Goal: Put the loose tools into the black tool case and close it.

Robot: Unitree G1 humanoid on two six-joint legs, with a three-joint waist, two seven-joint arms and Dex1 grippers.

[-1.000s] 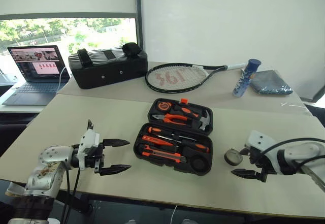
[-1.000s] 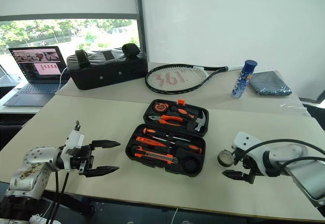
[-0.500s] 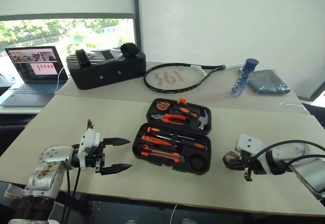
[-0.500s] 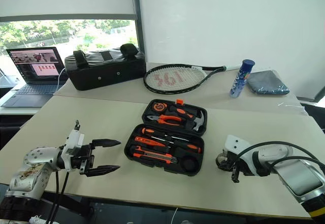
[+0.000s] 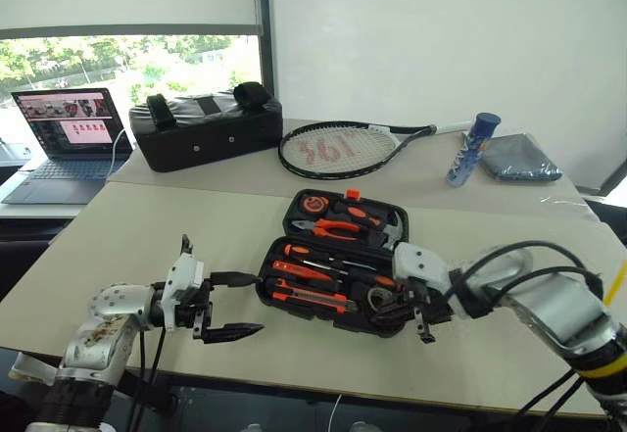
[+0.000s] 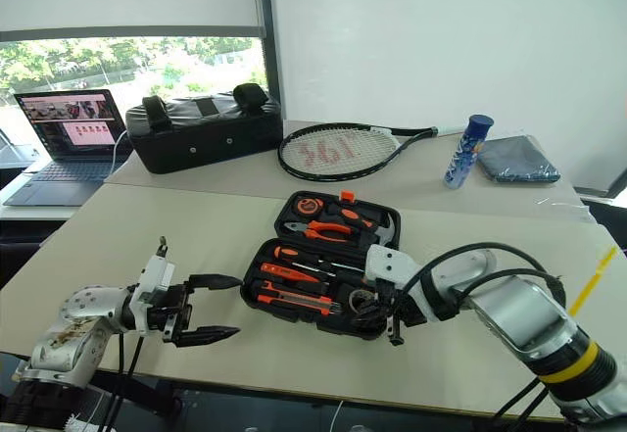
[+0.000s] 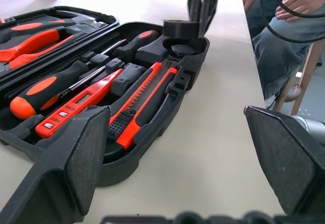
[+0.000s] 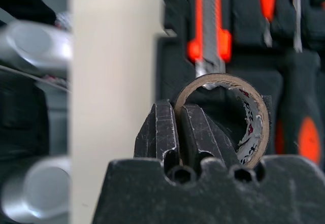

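Observation:
The black tool case (image 5: 313,312) lies open in the middle of the near table. In its base lie the utility knife (image 7: 142,102), a slim orange screwdriver (image 7: 76,104) and two black-and-orange screwdrivers (image 7: 56,89). My right gripper (image 5: 390,307) hangs over the base's front right corner, shut on the wall of the small tape roll (image 8: 252,127), which sits just above the round slot (image 7: 183,47). My left gripper (image 5: 257,304) stands open to the left of the case, fingers level and pointing at it, with nothing between them.
Pliers (image 5: 338,226), a hammer and a round tape measure (image 5: 313,204) sit in the lid. On the far table are a black padded bag (image 5: 208,128), a racket (image 5: 338,148), a blue bottle (image 5: 473,148) and a grey cloth (image 5: 519,158); a laptop stands on a lower surface to the left. A seated person's legs (image 7: 284,31) are beyond the table's right side.
My right gripper shut on the tape roll on the table right of the case, then carried it left to the case's front right corner. The left gripper stayed open and almost still.

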